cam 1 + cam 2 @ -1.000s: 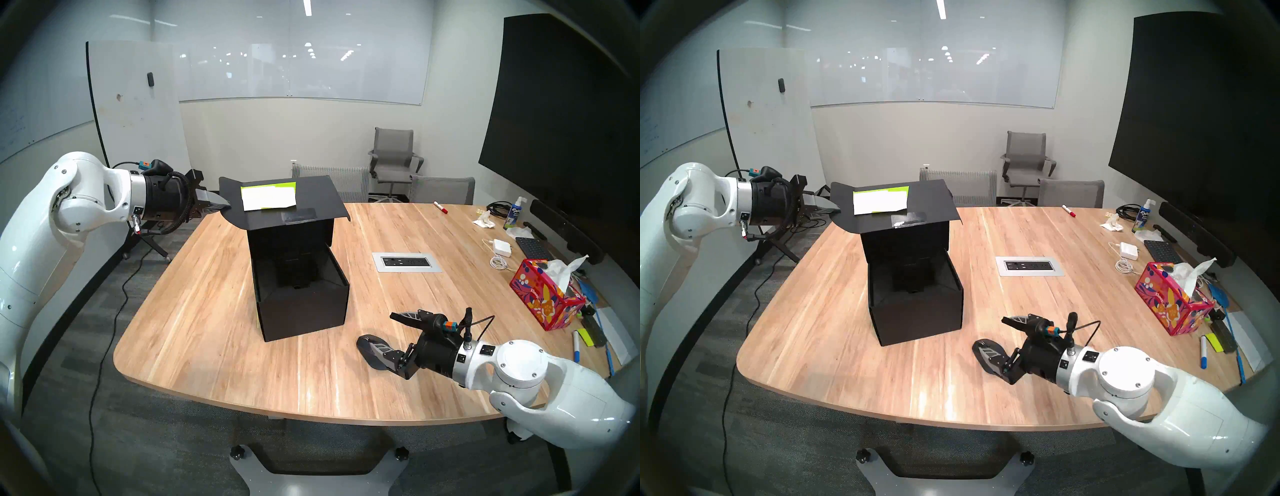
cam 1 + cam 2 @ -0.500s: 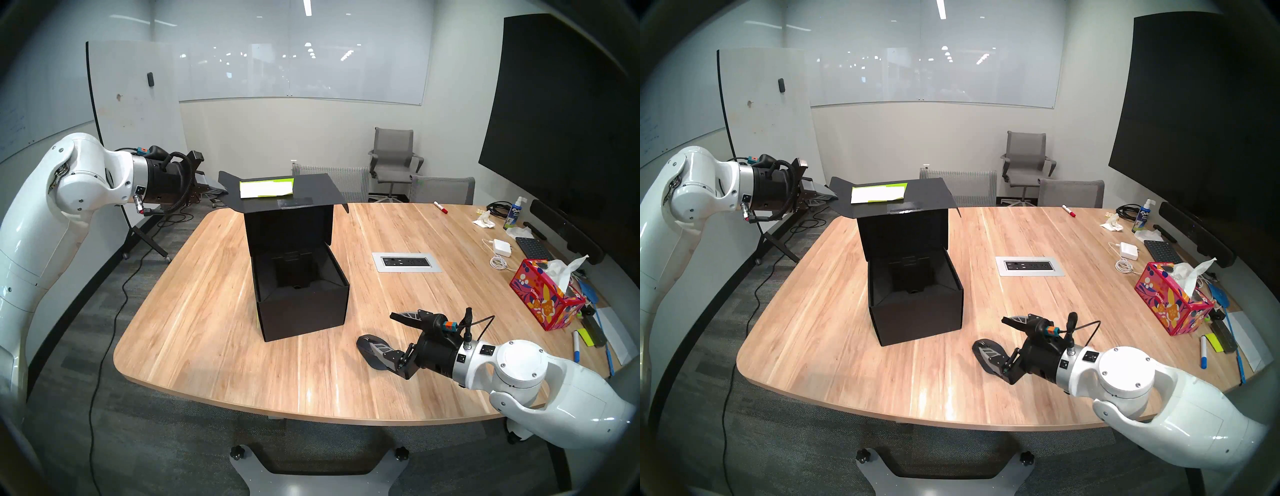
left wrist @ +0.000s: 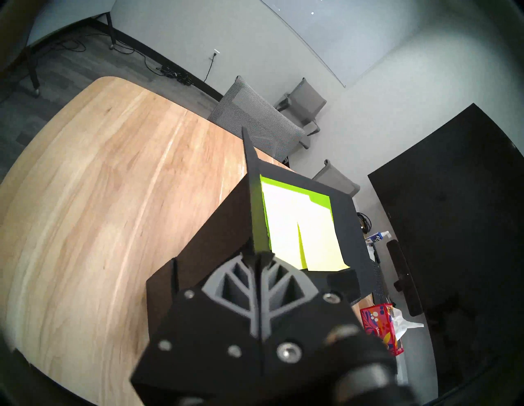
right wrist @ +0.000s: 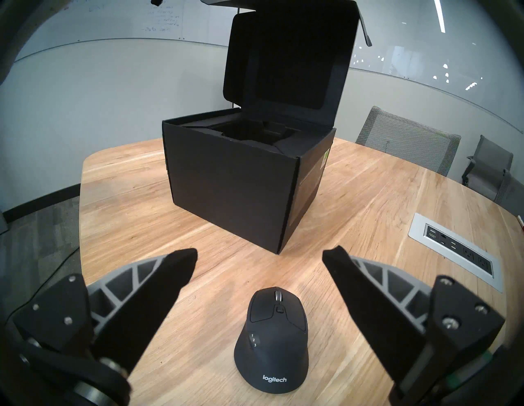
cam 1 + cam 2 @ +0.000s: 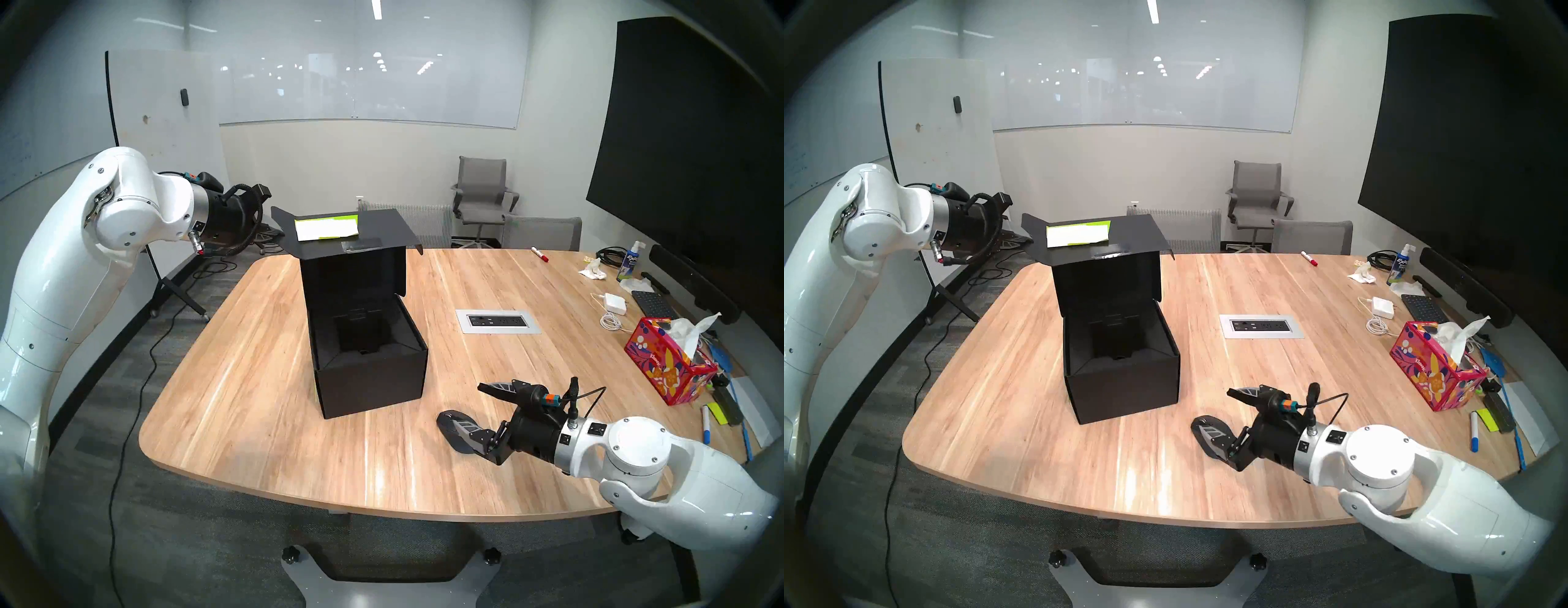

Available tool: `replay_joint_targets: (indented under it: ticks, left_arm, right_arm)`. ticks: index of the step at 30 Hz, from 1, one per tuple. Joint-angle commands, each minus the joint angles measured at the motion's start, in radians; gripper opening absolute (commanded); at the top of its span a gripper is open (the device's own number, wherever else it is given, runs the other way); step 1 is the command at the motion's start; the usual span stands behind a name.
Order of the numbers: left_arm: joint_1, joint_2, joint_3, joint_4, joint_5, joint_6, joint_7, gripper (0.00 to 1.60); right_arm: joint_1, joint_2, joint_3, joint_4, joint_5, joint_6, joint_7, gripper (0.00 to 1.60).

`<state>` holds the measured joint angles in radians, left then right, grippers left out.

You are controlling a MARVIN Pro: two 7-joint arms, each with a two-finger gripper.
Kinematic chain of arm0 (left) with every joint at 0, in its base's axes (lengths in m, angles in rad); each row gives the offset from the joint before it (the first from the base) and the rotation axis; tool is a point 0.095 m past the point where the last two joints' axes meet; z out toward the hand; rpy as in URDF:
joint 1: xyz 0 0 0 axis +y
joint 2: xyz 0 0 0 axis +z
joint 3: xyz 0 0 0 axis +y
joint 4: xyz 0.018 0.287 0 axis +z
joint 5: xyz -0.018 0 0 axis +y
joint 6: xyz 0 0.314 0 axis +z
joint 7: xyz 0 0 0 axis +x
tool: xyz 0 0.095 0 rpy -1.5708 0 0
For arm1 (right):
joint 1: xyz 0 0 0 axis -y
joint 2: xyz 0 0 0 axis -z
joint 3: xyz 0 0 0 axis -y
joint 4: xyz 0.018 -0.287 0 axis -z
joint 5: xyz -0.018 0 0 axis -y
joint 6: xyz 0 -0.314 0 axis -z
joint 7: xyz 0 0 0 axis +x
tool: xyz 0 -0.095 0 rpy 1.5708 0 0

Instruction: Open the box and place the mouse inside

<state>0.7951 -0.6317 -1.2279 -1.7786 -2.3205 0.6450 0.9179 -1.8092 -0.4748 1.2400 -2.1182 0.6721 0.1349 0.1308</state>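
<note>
The black box [image 5: 369, 378] stands mid-table with its lid [image 5: 352, 276] swung upright. The lid's end flap is bent level and carries yellow-green sticky notes [image 5: 326, 227]. My left gripper [image 5: 276, 232] is shut on the flap's left edge; the left wrist view shows the gripper [image 3: 256, 253] pinching the flap beside the notes [image 3: 300, 226]. The black insert's square recess [image 5: 360, 335] lies uncovered. In the right wrist view the black mouse [image 4: 272, 340] rests on the table before the box [image 4: 232, 181]. My right gripper [image 4: 259, 255] is open, one finger on each side of the mouse and not touching it.
A silver outlet panel [image 5: 498, 321] is set into the table to the box's right. At the far right sit a red floral tissue box [image 5: 670, 365], a white adapter [image 5: 616, 302], a keyboard [image 5: 653, 303], pens and a spray bottle [image 5: 632, 259]. Grey chairs [image 5: 543, 231] stand behind the table.
My left gripper has shifted only slightly with the flap, and the lid was already upright. The right arm and the mouse have not moved.
</note>
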Motion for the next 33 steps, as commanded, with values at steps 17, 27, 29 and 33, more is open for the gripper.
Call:
replay_joint_targets:
  ticks: [17,27,29,33]
  left_arm:
    - [-0.152,-0.094,0.048,0.061,0.008,-0.053,0.144,0.0]
    - [-0.184,-0.123,0.088,0.051,0.087,-0.086,0.198,0.0]
    - [-0.194,-0.132,0.097,0.053,0.095,-0.091,0.21,0.0]
    - [-0.212,-0.154,0.116,0.062,0.116,-0.104,0.232,0.0]
  right_arm:
    - [0.006,-0.002,0.004,-0.015,-0.003,-0.009,0.001,1.6]
    - [0.006,-0.002,0.004,-0.015,-0.003,-0.009,0.001,1.6]
    - [0.006,-0.002,0.004,-0.015,-0.003,-0.009,0.001,1.6]
    - [0.006,-0.002,0.004,-0.015,-0.003,-0.009,0.001,1.6]
